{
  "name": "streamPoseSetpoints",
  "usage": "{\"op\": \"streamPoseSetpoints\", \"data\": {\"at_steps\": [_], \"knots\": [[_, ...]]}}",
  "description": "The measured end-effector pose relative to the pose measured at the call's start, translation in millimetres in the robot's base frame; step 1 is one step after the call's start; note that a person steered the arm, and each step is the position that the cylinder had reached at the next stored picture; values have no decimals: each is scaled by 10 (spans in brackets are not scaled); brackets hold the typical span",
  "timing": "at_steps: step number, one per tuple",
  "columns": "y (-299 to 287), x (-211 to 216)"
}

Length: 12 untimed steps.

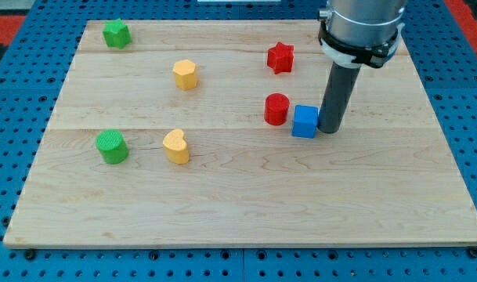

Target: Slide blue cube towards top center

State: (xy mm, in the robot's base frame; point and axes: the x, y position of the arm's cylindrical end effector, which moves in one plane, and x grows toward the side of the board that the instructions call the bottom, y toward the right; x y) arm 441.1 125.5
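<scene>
The blue cube [305, 121] lies on the wooden board [246, 211], right of centre. My tip [330, 130] stands right against the cube's right side, touching or nearly touching it. A red cylinder [276, 109] sits just to the cube's left, a small gap between them. The rod rises from the tip to the arm's grey body at the view's top right.
A red star [280, 58] lies above the red cylinder. A yellow hexagon block [186, 74] and a yellow heart [176, 146] lie left of centre. A green block [117, 34] sits at the top left and a green cylinder [111, 146] at the left.
</scene>
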Motion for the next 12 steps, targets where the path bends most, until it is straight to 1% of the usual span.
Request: {"op": "streamPoseSetpoints", "data": {"at_steps": [1, 2, 3, 5, 7, 8, 9, 10, 11, 12], "knots": [[0, 307], [-121, 520], [-197, 301], [-193, -482], [-217, -751], [-695, -1171], [-912, -1158], [-898, -726], [-952, -550], [-1273, -615]]}}
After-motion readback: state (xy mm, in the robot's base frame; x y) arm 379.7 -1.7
